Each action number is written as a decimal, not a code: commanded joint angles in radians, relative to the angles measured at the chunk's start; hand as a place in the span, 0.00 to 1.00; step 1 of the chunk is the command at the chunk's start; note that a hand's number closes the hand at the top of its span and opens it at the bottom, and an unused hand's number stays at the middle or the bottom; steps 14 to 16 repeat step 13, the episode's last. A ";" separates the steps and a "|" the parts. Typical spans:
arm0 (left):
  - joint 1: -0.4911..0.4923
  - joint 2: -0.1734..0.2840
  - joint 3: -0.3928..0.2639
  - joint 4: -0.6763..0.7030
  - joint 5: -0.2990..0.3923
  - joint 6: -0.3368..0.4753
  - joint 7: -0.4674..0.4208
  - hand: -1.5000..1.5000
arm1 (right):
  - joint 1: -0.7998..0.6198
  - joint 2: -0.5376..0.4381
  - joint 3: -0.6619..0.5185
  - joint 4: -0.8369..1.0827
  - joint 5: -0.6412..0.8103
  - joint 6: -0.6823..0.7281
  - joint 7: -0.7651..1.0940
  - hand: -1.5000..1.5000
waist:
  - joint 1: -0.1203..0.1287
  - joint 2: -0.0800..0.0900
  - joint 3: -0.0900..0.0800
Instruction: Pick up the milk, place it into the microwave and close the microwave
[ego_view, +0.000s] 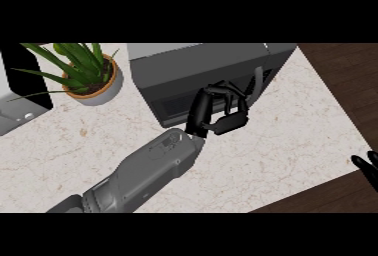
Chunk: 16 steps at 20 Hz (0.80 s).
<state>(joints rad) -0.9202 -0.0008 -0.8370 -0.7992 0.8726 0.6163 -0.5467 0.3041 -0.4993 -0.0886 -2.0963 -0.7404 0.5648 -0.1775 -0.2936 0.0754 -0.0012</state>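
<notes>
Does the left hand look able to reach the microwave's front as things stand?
Probably yes. The left hand is already at the microwave front, fingers curled by the handle side, with nothing between them. The potted plant stands off to the side, out of the way.

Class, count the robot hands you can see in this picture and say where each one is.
2. The left hand is against the front of the microwave, fingers curled. The right hand shows only as fingers at the view's right edge.
</notes>
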 joint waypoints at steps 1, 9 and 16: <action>-0.048 0.001 0.058 0.106 0.029 -0.001 -0.008 1.00 | -0.009 -0.012 -0.002 -0.013 -0.023 0.002 0.009 0.00 | -0.005 0.021 -0.002; -0.052 0.001 0.052 0.123 0.056 0.015 -0.042 1.00 | -0.002 -0.030 -0.002 -0.032 -0.034 0.008 0.025 0.00 | -0.015 0.019 -0.001; -0.056 0.001 0.053 0.122 0.074 0.016 -0.061 1.00 | -0.003 -0.034 -0.004 -0.033 -0.047 0.013 0.026 0.00 | -0.015 0.020 0.000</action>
